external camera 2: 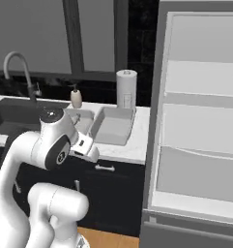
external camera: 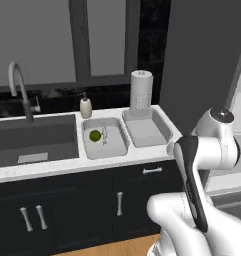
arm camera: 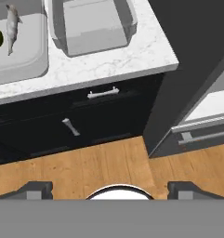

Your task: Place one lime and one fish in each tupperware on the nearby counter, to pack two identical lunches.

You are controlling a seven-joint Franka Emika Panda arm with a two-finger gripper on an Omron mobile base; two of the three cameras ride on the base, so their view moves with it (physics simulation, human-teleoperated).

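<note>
The claw (arm camera: 111, 188) hung spread wide and empty above the wooden floor (arm camera: 85, 167), its dark fingertips (arm camera: 36, 188) far apart. On the white marbled stone counter (arm camera: 108, 65), the left clear tupperware (external camera: 105, 138) held a small green lime (external camera: 95, 135) and a slim silver fish (external camera: 104, 133); the right clear tupperware (external camera: 148, 129) sat bare. The likely risk was carrying them to the open white fridge (external camera 2: 200, 126) — a slippery fish could slide from the pads, or a round lime could roll off the counter's edge.
</note>
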